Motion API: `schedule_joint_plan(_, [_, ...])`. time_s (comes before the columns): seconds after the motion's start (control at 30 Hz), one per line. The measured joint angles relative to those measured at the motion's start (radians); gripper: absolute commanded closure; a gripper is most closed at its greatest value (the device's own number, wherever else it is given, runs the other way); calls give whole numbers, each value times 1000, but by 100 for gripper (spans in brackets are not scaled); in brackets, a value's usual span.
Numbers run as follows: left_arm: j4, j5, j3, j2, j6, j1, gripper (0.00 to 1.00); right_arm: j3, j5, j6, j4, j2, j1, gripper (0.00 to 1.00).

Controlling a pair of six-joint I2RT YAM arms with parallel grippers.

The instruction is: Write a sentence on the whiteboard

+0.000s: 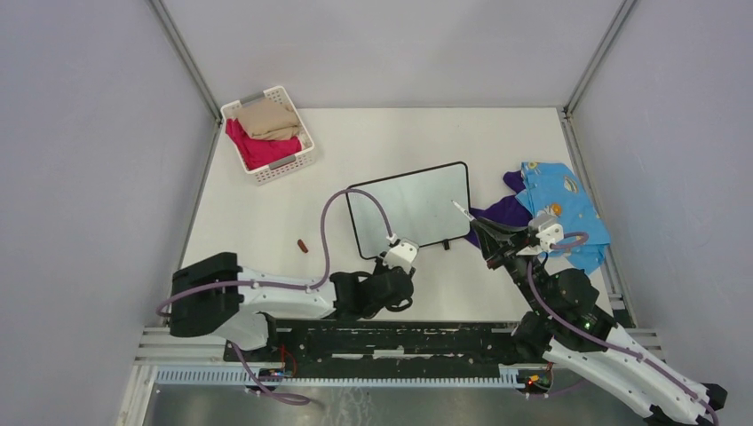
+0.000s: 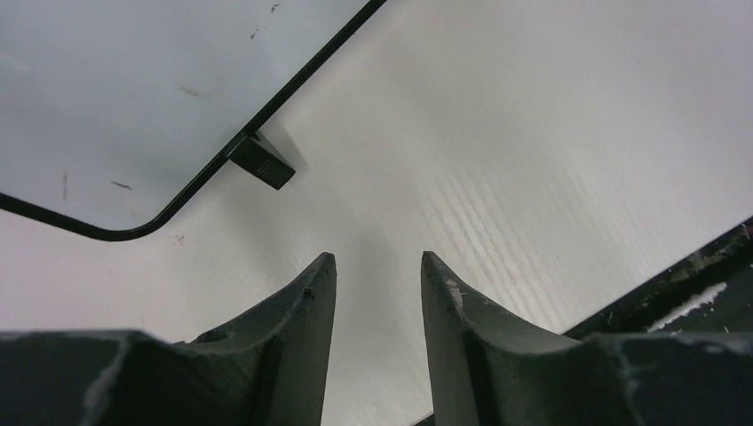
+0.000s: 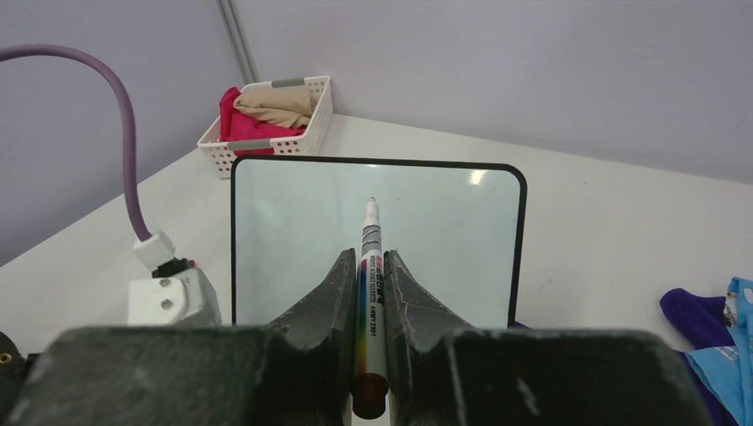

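The whiteboard lies flat in the middle of the table, white with a thin black frame, and its face shows only a few faint marks. My right gripper is shut on a white marker, with the tip pointing in over the board's right edge. The tip does not touch the board. My left gripper is open with nothing between its fingers. It hangs over bare table just below the board's near corner and one black foot.
A white slatted basket with red and tan cloth stands at the back left. Blue patterned and purple cloths lie right of the board. A small dark red piece lies on the table left of the board. A black rail runs along the near edge.
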Motion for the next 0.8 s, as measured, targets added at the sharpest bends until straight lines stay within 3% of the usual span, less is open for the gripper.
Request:
schedule_joint_plan(0.47, [64,-50,156,299,4,8,67,19,17,0,-22,-25,0,100])
schedule_joint_plan(0.8, [22,-81,166,343,-5,74,68,19,18,0,-44,-35,0,100])
